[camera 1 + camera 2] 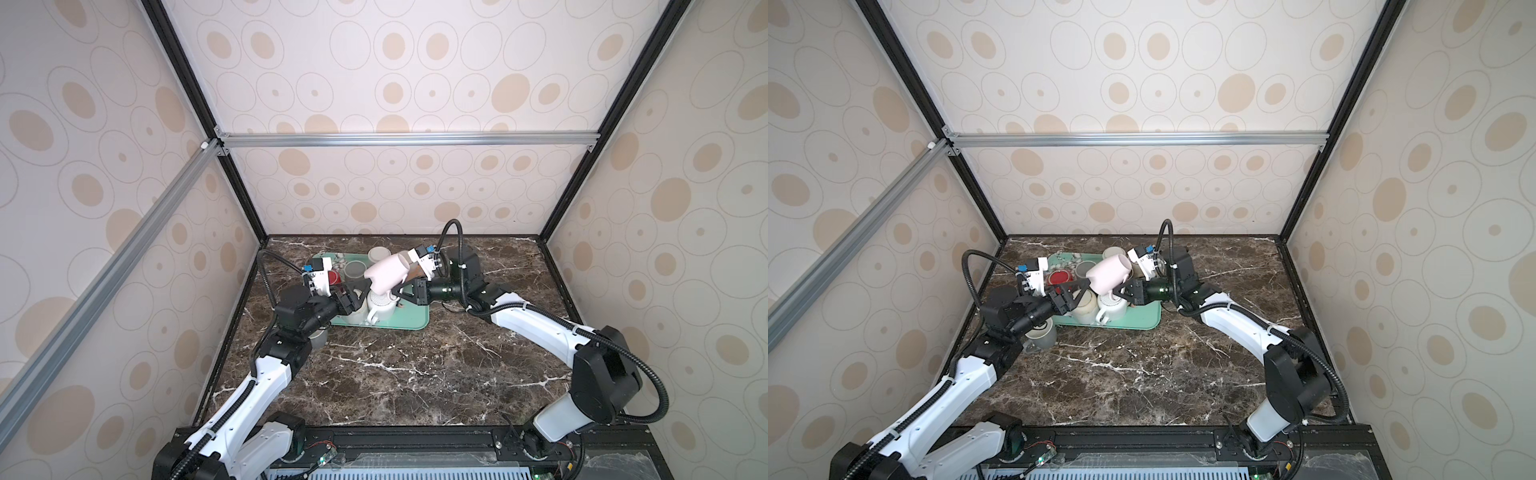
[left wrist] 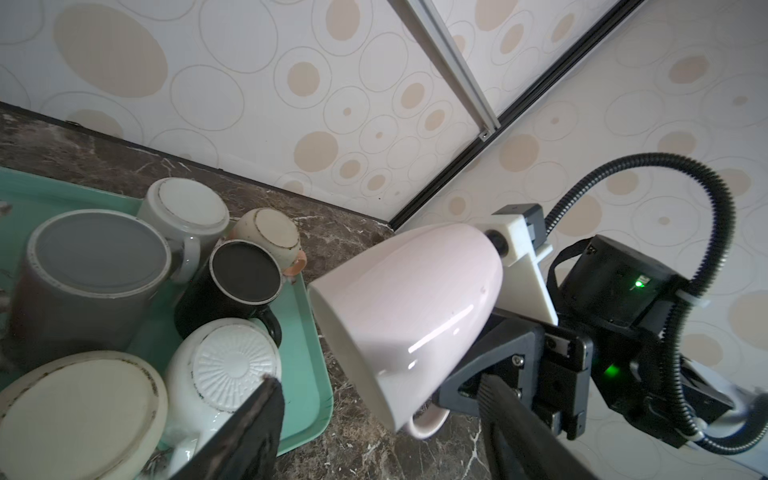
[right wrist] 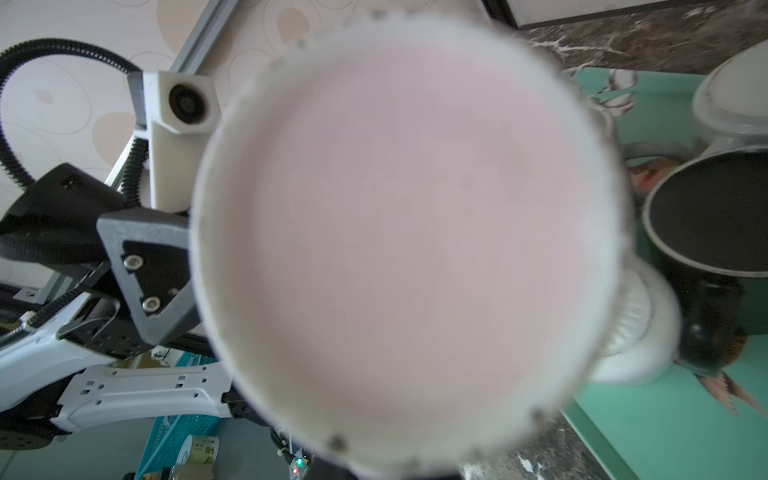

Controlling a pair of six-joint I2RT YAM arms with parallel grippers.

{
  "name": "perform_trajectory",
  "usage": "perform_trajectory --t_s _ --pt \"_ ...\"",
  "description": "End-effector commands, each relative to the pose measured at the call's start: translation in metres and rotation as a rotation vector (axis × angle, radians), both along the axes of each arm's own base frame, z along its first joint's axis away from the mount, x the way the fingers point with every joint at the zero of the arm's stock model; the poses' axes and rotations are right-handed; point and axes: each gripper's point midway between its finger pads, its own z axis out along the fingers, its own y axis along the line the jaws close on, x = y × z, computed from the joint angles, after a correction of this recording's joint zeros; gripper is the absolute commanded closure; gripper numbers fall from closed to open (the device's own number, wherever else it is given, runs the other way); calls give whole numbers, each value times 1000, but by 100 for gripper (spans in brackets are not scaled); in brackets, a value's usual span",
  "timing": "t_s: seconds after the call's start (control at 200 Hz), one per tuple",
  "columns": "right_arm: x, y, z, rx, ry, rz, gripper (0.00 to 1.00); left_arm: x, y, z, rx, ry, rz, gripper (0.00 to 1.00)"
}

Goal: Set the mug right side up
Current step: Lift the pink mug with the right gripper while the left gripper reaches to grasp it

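Mug: pink glazed ceramic, held tilted in the air above the tray, mouth angled down toward the left arm. Judged rigid, slippery, breakable and moderately heavy; grip by the handle or across the wall. Right gripper: fingers clamped on the handle. Left gripper: fingers apart beside the rim.

The mug is pale pink and glossy, with a white unglazed foot ring and a single loop handle. It is off the surface, in the air over the green tray. It lies nearly on its side: the open mouth tips down and to the left in both top views, the base points up and right, and the handle is underneath.
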Motion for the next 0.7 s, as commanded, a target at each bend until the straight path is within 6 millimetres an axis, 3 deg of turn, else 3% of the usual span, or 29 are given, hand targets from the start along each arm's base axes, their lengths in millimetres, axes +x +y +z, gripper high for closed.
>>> perform_trajectory --t_s 0.0,0.12,0.255,0.61,0.695 --pt "-20 16 50 120 -95 105 100 -14 -6 35 -102 -87 -101 25" --pt "-31 27 59 153 -82 156 100 -23 -7 38 -153 -107 -148 25" --pt "-34 34 64 169 -63 178 100 -40 -11 55 -237 -177 -229 29" --pt "-31 47 64 213 4 234 100 -74 -15 98 -330 -291 -373 54" --pt "-35 50 61 203 7 246 100 -81 -16 106 -360 -319 -412 66"
